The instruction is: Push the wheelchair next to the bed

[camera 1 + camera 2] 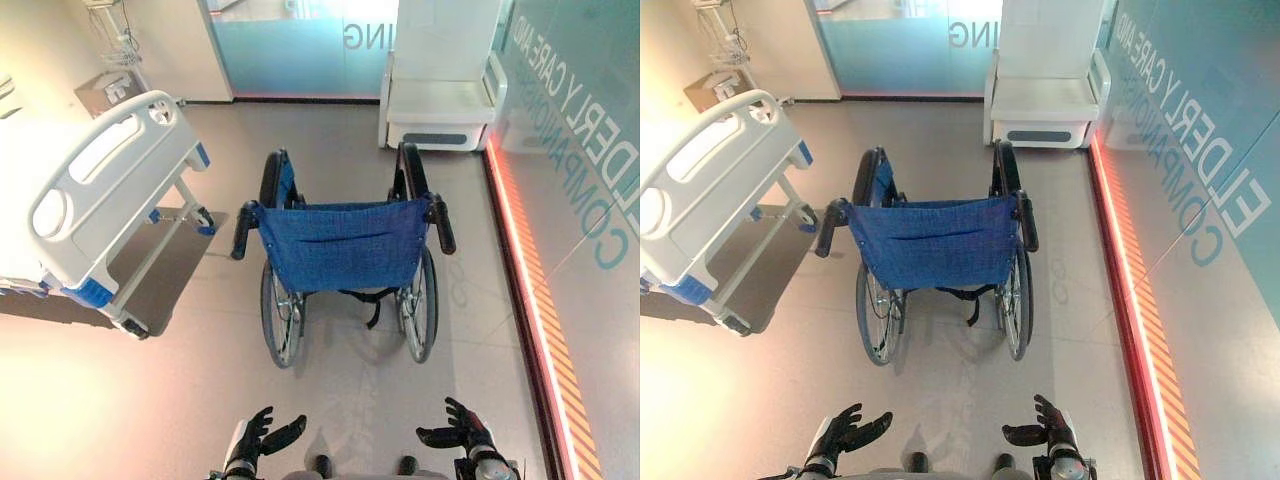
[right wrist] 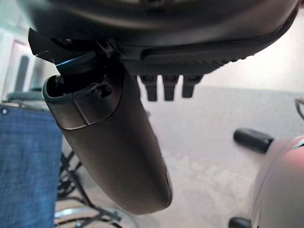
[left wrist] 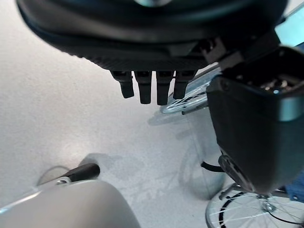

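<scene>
Wheelchair [image 1: 340, 245] with a blue cloth back is seen standing on the pale floor, its back turned toward the robot and its black push handles [image 1: 241, 232] gripped by neither hand; the white bed [image 1: 100, 190] is found to the left of the wheelchair, apart from it. Behind the wheelchair and well apart from it, the left hand [image 1: 255, 435] and the right hand [image 1: 460, 432] are held low, each with fingers spread and nothing grasped. A white cabinet [image 1: 440, 100] is set beyond the wheelchair, and a lettered glass wall [image 1: 590, 150] is seen to the right of it.
</scene>
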Robot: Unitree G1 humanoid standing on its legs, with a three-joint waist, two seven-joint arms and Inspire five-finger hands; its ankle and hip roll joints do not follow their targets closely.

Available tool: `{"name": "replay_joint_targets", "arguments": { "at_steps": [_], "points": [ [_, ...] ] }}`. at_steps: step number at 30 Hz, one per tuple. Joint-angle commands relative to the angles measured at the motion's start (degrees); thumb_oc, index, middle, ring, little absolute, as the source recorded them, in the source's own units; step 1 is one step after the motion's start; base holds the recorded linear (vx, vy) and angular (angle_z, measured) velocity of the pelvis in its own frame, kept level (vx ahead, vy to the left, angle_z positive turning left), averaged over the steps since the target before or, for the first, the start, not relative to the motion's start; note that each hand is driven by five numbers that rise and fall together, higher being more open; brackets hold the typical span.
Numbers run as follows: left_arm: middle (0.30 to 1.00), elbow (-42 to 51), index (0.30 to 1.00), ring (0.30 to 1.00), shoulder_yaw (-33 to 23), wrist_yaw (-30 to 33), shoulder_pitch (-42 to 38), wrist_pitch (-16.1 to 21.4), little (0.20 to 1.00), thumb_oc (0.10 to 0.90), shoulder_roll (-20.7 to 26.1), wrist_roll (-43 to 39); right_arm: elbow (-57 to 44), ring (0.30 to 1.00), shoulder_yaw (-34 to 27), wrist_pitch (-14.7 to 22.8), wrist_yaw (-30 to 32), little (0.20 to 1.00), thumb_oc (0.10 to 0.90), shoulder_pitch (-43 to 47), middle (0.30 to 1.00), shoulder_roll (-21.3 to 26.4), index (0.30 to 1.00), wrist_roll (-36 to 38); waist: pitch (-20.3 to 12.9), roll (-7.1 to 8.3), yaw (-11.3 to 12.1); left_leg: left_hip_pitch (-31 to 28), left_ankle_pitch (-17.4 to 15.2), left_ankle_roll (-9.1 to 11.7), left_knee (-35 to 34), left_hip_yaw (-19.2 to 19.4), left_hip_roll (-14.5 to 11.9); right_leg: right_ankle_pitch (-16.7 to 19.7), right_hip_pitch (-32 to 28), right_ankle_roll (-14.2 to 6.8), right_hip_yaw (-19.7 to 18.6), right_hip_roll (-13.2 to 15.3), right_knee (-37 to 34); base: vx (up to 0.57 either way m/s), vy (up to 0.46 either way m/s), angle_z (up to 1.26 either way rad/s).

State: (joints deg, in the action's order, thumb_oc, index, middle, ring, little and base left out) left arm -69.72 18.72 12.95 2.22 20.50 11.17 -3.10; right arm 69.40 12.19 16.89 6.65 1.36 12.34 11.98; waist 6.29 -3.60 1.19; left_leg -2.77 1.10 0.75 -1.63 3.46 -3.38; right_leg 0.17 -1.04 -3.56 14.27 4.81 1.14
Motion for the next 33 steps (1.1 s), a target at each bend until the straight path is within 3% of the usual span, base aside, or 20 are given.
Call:
{"name": "replay_joint_targets", "arguments": {
  "at_steps": [1, 7, 16, 27, 33],
  "points": [
    [0.9, 2.9, 0.9, 0.9, 0.5, -1.1, -2.9, 6.0, 0.9, 0.8, -1.8, -1.9, -1.1, 0.9, 1.0, 2.4, -2.3, 0.9, 0.8, 3.7, 0.9, 0.1, 0.9, 3.3, 1.1, 2.08, 0.4, -0.3, -5.2, -1.5, 1.9, 1.3, 2.6, -4.8, -1.1, -0.2, -1.3, 1.7, 2.5, 0.03, -0.012, -0.02],
    [0.9, 3.5, 0.9, 0.9, 0.4, -3.9, -2.9, 4.7, 0.9, 0.8, -1.7, -3.1, 0.2, 0.9, 0.3, -1.9, -6.7, 0.9, 0.8, 3.8, 0.9, -0.4, 0.9, 7.6, 1.0, 2.29, 0.8, -0.9, -5.0, -1.5, 1.1, 1.7, 2.4, -4.7, -1.6, -0.3, -0.8, 1.7, 2.1, 0.0, 0.0, 0.0],
    [0.9, 2.2, 0.9, 0.9, -1.8, -0.7, -2.8, 1.9, 0.9, 0.8, -1.0, -4.9, -1.0, 0.9, -1.1, 0.4, -6.3, 0.9, 0.8, 4.8, 0.9, 0.1, 0.9, 10.7, 1.2, 2.72, 1.0, -1.5, -5.2, -1.8, 0.6, 2.1, 2.5, -4.3, -1.8, -0.8, -0.8, 1.9, 1.9, 0.01, 0.0, 0.01],
    [0.9, 1.1, 0.9, 0.9, -1.1, -1.3, -2.1, 1.8, 0.9, 0.8, -1.3, -5.0, -0.2, 0.9, -1.3, -0.3, -4.7, 0.9, 0.8, 4.5, 0.9, -0.2, 0.9, 10.8, 1.4, 2.7, 0.9, -1.6, -5.0, -2.1, 0.3, 2.4, 2.6, -4.3, -1.6, -0.8, -0.9, 1.9, 2.0, 0.01, 0.003, 0.0],
    [0.9, 3.1, 0.9, 0.9, -2.1, -0.6, -2.4, 2.4, 0.9, 0.8, -0.4, -5.6, -3.8, 0.9, -2.6, 1.1, -4.2, 0.9, 0.8, 5.4, 0.9, 0.7, 0.9, 15.6, 2.1, 3.33, 1.2, -1.2, -5.2, -2.4, 0.5, 2.5, 2.6, -3.9, -0.9, -1.2, -1.1, 2.1, 2.4, 0.0, -0.011, 0.0]
  ]
}}
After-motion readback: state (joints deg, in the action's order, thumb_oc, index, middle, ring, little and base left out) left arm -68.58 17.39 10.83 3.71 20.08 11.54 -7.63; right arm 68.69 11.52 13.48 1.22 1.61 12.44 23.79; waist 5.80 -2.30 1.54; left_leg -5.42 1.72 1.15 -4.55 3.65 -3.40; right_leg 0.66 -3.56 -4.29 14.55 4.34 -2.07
